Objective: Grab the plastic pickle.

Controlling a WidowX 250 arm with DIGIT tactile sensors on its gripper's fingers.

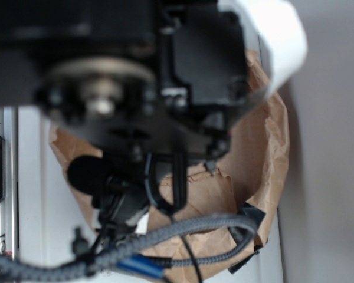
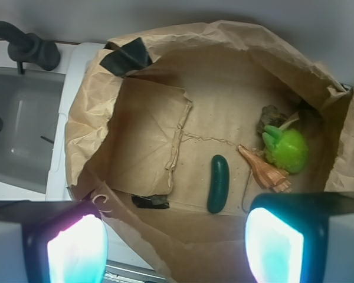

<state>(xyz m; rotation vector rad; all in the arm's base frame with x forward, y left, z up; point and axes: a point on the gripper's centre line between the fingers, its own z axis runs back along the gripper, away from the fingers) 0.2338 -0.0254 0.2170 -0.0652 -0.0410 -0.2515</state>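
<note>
**Open gripper above a paper bag with a toy pickle inside**

Wrist view, nearest first: the two fingers of the gripper [image 2: 171, 242] fill the bottom corners of the frame, one finger [image 2: 71, 247] at lower left and the other at lower right, both blurred and glowing pale teal. They stand wide apart with nothing between them.

Beyond and below the fingers lies a brown paper bag [image 2: 135, 141], its rim rolled down so the creased floor is exposed. On that floor, roughly midway between the two fingers and a little farther off, lies the plastic pickle [image 2: 218, 183]. It is dark green, smooth and glossy, shaped like a sausage with rounded ends. Its long axis runs almost straight away from the camera, near end low in the frame, far end leaning slightly right. It touches nothing else.

Just right of the pickle, apart from it, lies an orange-tan spiral seashell [image 2: 264, 170]. Against the shell's far side sits a lime-green lumpy toy [image 2: 286, 149], with a dull grey-brown object [image 2: 271, 116] behind it.

At far left, outside the bag, is a grey toy sink set in a white counter with a dark faucet [image 2: 26, 47].

The exterior view is mostly blocked by the blurred black robot arm [image 1: 141, 82] and its braided cable [image 1: 183, 230]; only part of the brown bag, inside and out, shows there.
</note>
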